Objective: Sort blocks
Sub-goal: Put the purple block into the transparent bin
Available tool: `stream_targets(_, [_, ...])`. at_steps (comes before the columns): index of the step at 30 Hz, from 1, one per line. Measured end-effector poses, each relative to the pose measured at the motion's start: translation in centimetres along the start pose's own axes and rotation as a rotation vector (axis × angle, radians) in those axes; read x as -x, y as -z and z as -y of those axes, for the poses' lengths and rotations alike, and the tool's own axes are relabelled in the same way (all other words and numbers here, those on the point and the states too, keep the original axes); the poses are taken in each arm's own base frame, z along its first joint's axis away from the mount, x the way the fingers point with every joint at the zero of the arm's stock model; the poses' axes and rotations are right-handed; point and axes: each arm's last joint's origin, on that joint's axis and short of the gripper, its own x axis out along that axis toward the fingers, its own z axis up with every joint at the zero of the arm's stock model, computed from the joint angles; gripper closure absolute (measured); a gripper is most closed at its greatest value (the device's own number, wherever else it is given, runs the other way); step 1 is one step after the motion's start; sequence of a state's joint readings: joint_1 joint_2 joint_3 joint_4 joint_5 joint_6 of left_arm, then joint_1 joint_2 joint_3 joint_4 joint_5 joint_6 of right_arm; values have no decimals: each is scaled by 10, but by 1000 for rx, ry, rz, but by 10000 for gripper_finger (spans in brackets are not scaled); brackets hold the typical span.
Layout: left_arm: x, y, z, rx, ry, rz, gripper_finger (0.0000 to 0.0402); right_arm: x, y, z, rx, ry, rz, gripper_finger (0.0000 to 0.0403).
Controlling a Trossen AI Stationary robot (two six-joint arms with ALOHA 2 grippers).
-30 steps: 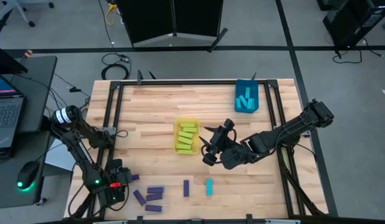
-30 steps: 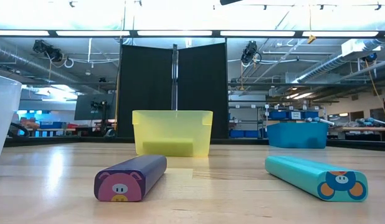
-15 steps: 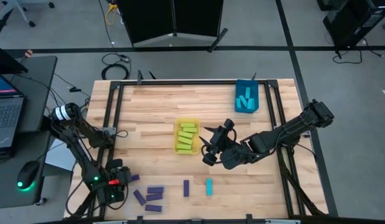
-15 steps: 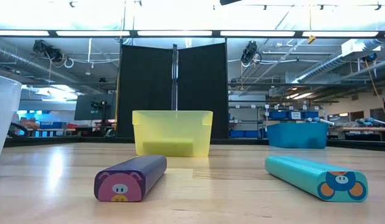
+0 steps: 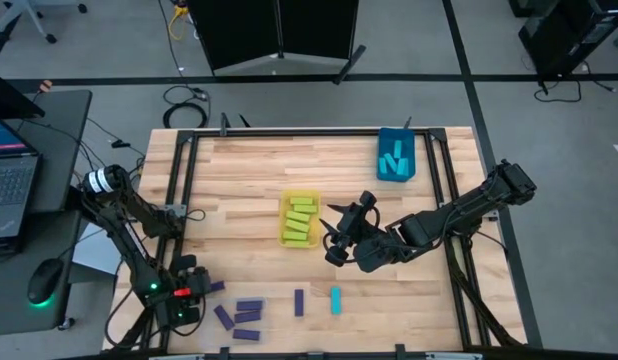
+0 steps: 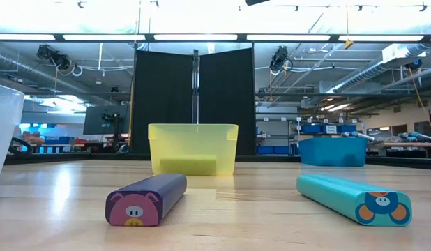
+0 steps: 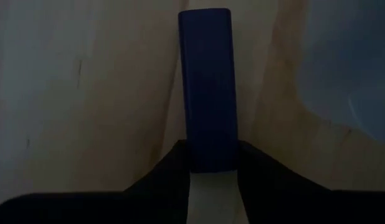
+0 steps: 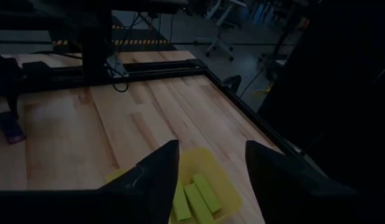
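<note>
1. Two arms share your table (image 5: 249, 170); read the high view from its left edge across. At the near left corner the left gripper (image 5: 186, 303) is low over the wood, just beside a clear bin that the low view shows as a pale wall (image 6: 5, 132).
2. Its wrist view gives you the reason: the two fingers (image 7: 167, 168) stand on either side of one end of a purple block (image 7: 207, 87) lying flat, touching or almost touching it. Judge this as a pinch closing, not yet a lift.
3. Just beside it lie more purple blocks (image 5: 244, 314) in the clear bin, and farther along a lone purple block (image 5: 299, 301) and a cyan block (image 5: 336, 300), both unsorted near the front edge.
4. At mid-table the yellow bin (image 5: 300, 219) holds yellow-green blocks (image 5: 301, 215), grouped by colour.
5. Next to it the right gripper (image 5: 334, 243) hangs above the bin's edge with fingers (image 8: 156, 171) spread and nothing between them; you may take it as waiting.
6. Far right at the back, the blue bin (image 5: 396, 155) holds cyan blocks (image 5: 393, 160).
</note>
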State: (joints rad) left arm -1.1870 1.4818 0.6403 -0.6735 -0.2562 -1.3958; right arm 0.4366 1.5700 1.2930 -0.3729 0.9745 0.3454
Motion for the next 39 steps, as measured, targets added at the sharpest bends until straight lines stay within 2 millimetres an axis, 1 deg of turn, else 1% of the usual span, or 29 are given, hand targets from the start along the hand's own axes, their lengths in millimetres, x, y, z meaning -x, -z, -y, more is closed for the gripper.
stream_targets(14, [2,0,-4,28,-34,-8,293,0,0,0,0,0,0,207])
stream_targets(21, [13,0,-21,22,-111,-38,294,0,0,0,0,0,0,211])
stream_targets(25, [17,1,-26,17,-134,-62,294,0,0,0,0,0,0,208])
stream_targets(31, [25,-1,-29,19,-106,-56,294,0,0,0,0,0,0,211])
stream_targets(39, [45,-6,-39,40,-29,32,294,0,0,0,0,0,0,212])
